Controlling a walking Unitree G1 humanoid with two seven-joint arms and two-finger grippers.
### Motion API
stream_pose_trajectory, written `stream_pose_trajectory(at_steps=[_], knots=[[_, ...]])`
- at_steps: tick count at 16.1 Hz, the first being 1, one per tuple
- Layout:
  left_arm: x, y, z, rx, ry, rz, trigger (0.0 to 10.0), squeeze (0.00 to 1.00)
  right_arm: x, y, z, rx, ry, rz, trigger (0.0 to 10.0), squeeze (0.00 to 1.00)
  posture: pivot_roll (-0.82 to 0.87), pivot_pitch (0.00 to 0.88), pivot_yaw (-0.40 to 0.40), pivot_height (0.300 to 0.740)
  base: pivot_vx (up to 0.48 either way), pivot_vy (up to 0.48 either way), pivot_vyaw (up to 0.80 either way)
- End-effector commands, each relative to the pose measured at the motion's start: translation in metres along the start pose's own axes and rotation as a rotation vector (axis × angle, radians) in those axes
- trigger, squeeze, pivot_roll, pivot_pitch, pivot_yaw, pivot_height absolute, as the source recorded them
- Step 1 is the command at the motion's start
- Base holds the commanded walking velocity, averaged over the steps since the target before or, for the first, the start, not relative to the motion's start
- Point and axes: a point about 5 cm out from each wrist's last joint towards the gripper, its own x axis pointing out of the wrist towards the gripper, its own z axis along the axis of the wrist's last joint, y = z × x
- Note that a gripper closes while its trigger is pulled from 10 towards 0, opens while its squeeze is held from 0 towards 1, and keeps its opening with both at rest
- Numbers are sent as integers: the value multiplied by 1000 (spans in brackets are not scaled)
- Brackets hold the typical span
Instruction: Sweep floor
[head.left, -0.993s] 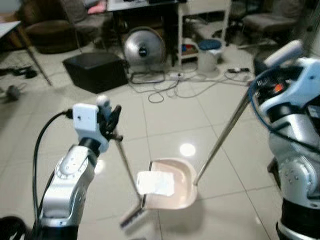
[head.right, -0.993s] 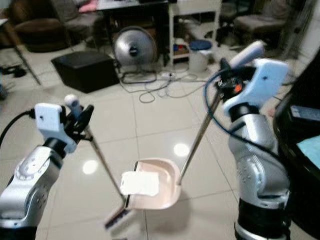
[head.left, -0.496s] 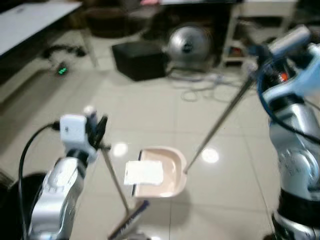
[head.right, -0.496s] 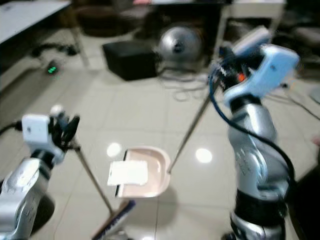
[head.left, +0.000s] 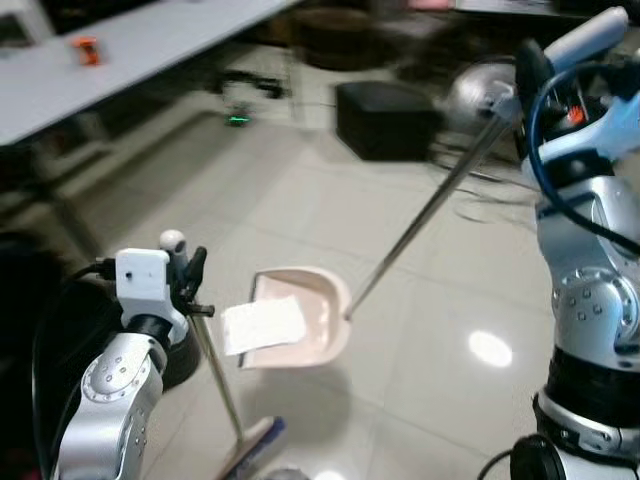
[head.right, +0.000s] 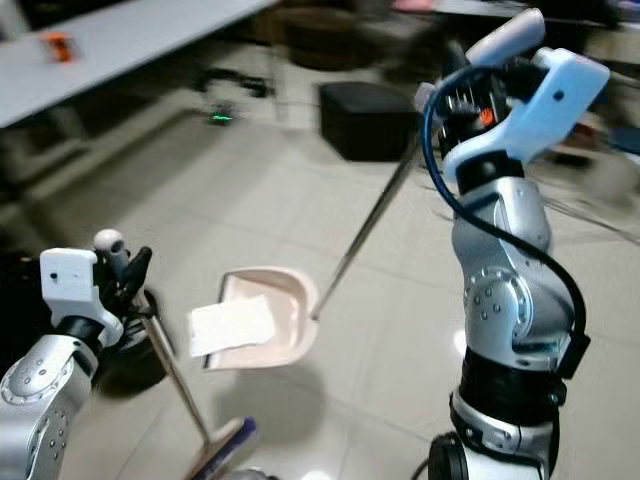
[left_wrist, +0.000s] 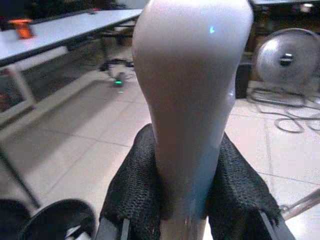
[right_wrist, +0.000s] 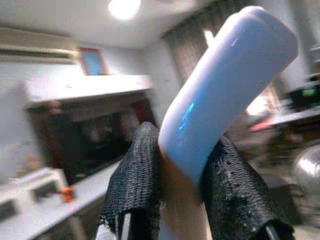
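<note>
While the left gripper (head.left: 190, 275) stays closed around the pale grip of the broom (head.left: 215, 385) at near left, the broom's thin rod slants down to its bristle head on the tiled floor (head.left: 300, 215). Just right of it, the beige dustpan (head.left: 300, 318) is held above the tiles with a white paper sheet (head.left: 262, 324) lying at its mouth. At far right, the right gripper (head.right: 470, 95) clamps the dustpan's pale blue handle grip (right_wrist: 225, 82), its long metal rod running down to the pan.

Both head eyes look forward and down at the tiled floor (head.left: 330, 210), sharing the dustpan (head.left: 300, 320). Each wrist camera looks along its jaws, very near a gripped handle.
</note>
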Motion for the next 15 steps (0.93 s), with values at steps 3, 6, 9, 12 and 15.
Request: stream_pose_trajectory(at_steps=[3, 6, 9, 12, 15], knots=[[-3, -2, 14, 31, -68, -1, 10000, 0, 6, -7, 15, 78, -92, -47, 10000, 0, 38, 0, 57, 740, 0, 0, 800], [-3, -3, 18, 23, -84, -12, 10000, 0, 9, -13, 18, 122, -122, -83, 10000, 0, 43, 0, 56, 740, 0, 0, 533], [-3, -1, 22, 27, -105, -6, 10000, 0, 12, -12, 18, 111, -114, -73, 10000, 0, 46, 0, 51, 740, 314, 0, 0], [-2, -2, 26, 54, -120, -7, 10000, 0, 15, -10, 15, 105, -102, -64, 10000, 0, 46, 0, 53, 740, 401, 0, 0], [-2, -3, 27, 52, -124, -14, 10000, 0, 16, -15, 14, 123, -105, -114, 10000, 0, 47, 0, 55, 740, 447, 0, 0]])
